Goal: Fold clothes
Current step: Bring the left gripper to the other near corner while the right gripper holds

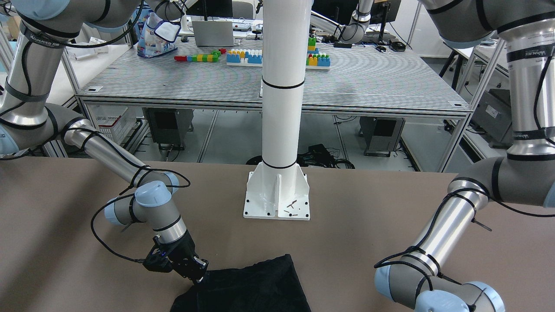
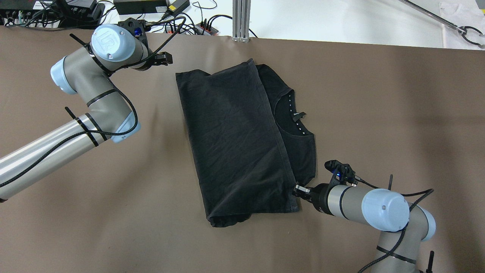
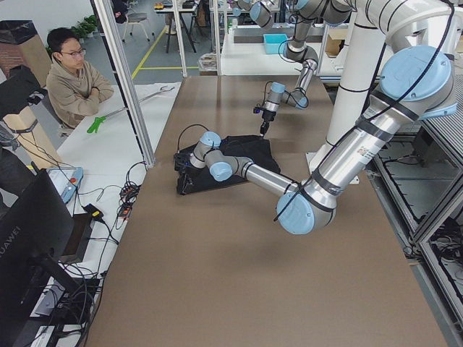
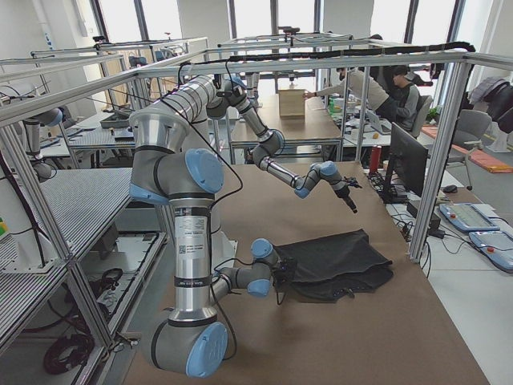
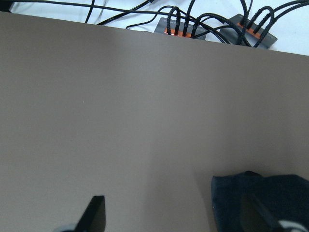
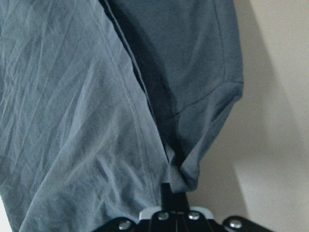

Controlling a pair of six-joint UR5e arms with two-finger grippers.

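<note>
A black T-shirt (image 2: 235, 140) lies on the brown table, one side folded over so the collar (image 2: 295, 117) shows on the right. My right gripper (image 2: 297, 188) is shut on the shirt's near right corner, low at the table. The right wrist view shows the fabric (image 6: 72, 96) bunched in the closed gripper (image 6: 175, 193). It also shows in the front view (image 1: 197, 274). My left gripper (image 2: 166, 58) is open and empty, beside the shirt's far left corner. In the left wrist view its fingertips (image 5: 96, 210) stand wide apart, with the shirt's corner (image 5: 260, 198) at lower right.
Cables and power strips (image 2: 151, 7) lie beyond the table's far edge and show in the left wrist view (image 5: 183, 31). An aluminium post (image 2: 241, 19) stands at the far edge. The white column base (image 1: 277, 195) is bolted behind the shirt. An operator (image 3: 72, 79) sits beside the table.
</note>
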